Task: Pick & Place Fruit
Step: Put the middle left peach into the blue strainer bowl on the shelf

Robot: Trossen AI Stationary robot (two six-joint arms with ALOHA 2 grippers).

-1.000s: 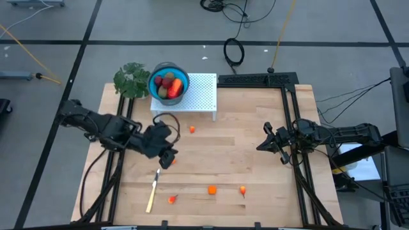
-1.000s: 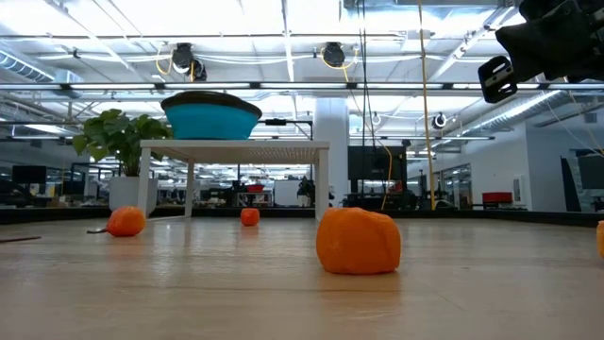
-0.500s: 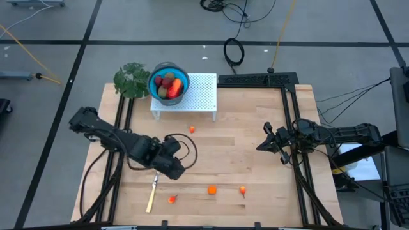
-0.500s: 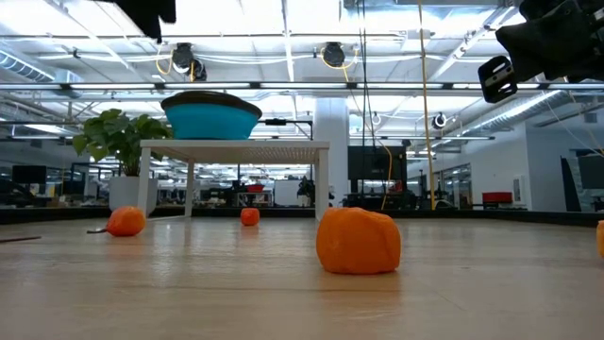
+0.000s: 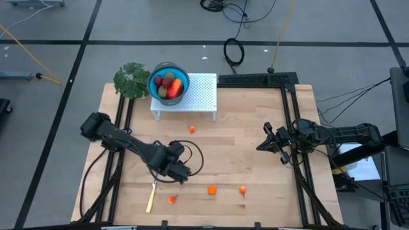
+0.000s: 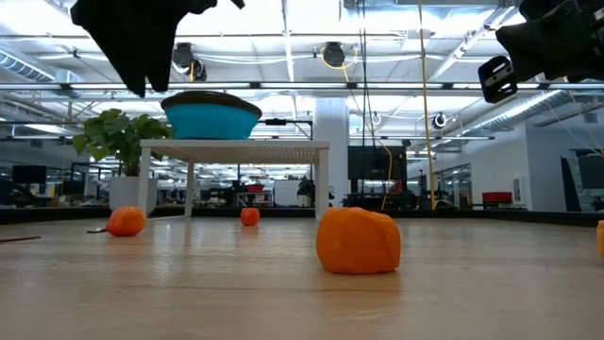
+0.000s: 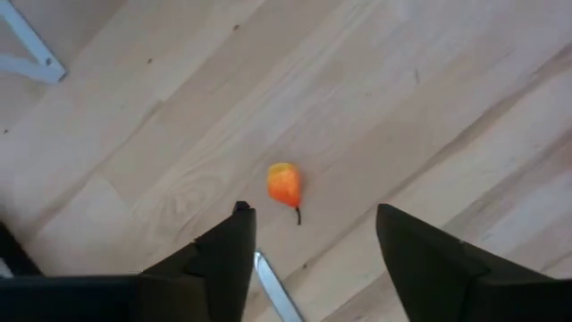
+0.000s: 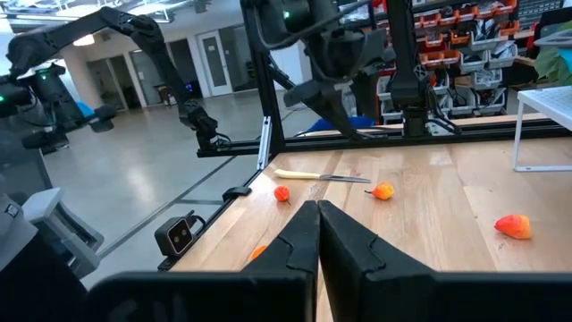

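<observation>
Small orange toy fruit lie on the wooden table: one (image 5: 171, 199) near the front edge, two (image 5: 212, 189) (image 5: 243, 189) to its right, one (image 5: 192, 129) by the rack. More fruit fill a blue bowl (image 5: 169, 83) on a white rack (image 5: 198, 96). My left gripper (image 5: 181, 176) hangs above the table, pointing steeply down, open. In the left wrist view an orange piece with a short stem (image 7: 284, 185) lies on the wood just ahead of my left gripper (image 7: 313, 210); the fingers are clear of it. My right gripper (image 5: 265, 145) waits at the right, shut (image 8: 317, 233).
A pale-handled knife (image 5: 152, 195) lies beside the front-left fruit, its blade tip (image 7: 273, 295) showing near my left fingers. A green plant (image 5: 132, 80) stands left of the bowl. Dark rails (image 5: 300, 166) run along both table sides. Bare wood lies in the table's middle.
My left gripper has come down toward the table's near edge and a little to the right, tipping over until it points steeply down. In the low view it has entered the picture from above. The fruit and knife have stayed where they were.
</observation>
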